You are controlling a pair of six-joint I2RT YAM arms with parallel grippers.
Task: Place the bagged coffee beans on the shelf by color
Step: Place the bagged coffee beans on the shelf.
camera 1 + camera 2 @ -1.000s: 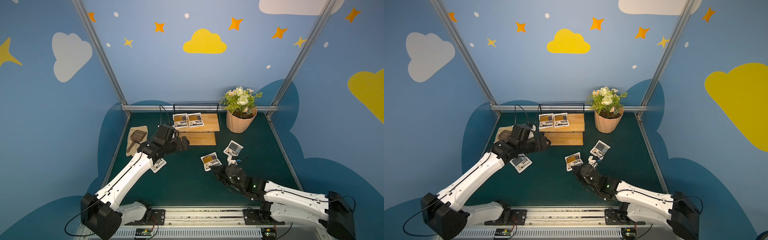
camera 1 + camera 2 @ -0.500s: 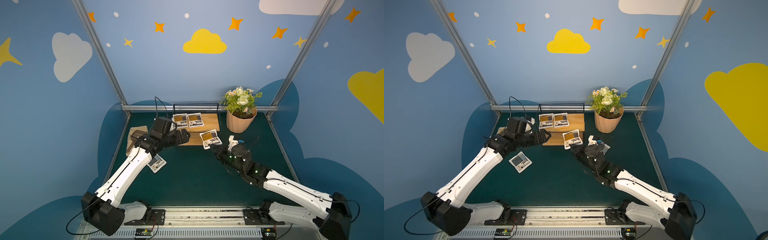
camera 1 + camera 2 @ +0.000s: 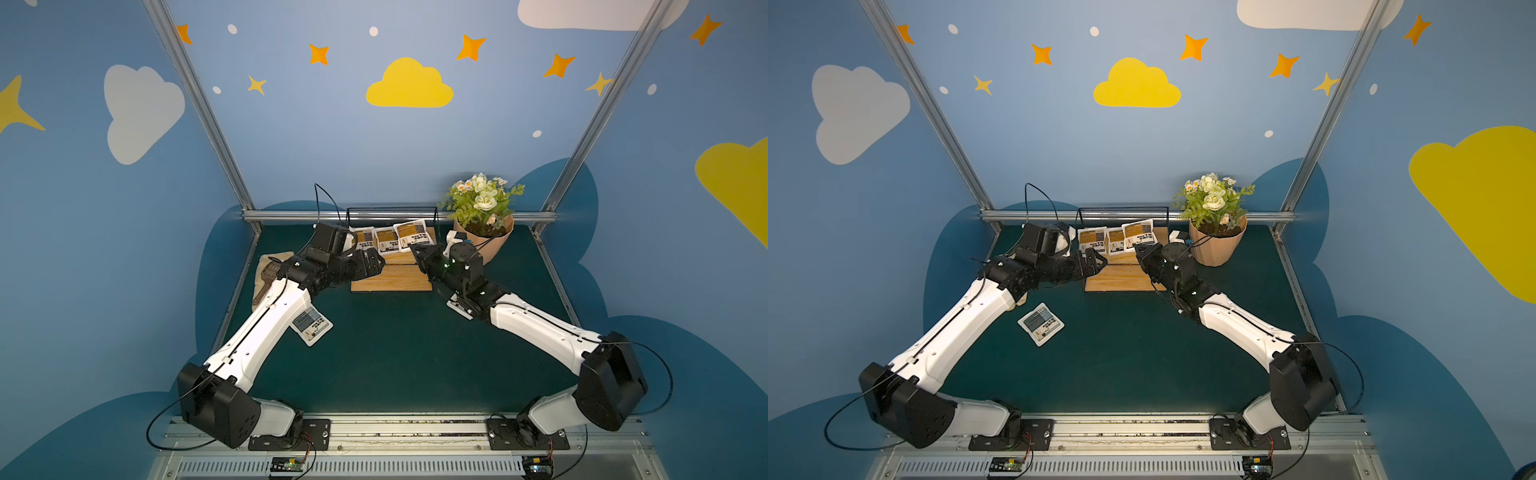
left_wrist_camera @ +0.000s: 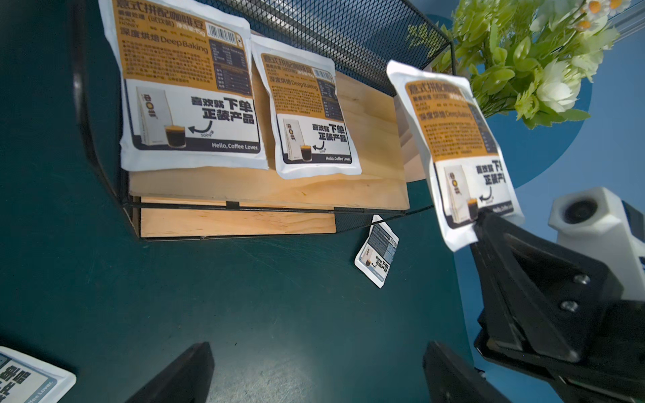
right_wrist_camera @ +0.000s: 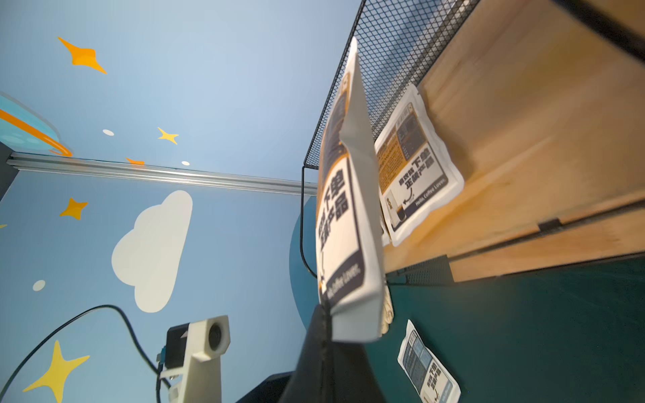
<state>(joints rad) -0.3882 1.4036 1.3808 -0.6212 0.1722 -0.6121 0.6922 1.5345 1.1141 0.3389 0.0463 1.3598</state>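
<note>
Pinches a yellow-panel bag point(image 4: 457, 139) by its lower edge in the right gripper point(image 4: 484, 221), shelf point(image 4: 314, 192) just ahead. Holds the left gripper point(image 4: 317, 349) spread and empty, a grey-blue bag point(image 4: 377, 254) ahead

left arm point(image 3: 270, 324): extended forward | left gripper point(image 4: 318, 347): jaws apart, empty | right arm point(image 3: 540, 328): extended forward | right gripper point(image 4: 481, 223): pinched on bag point(image 4: 453, 139) edge

Site was a robot-lab test booth. Aluminium posts point(image 3: 201, 104) framed cloud-painted panels point(image 3: 409, 137); arms point(image 3: 270, 328) were bolted to a base rail point(image 3: 407, 426).
</note>
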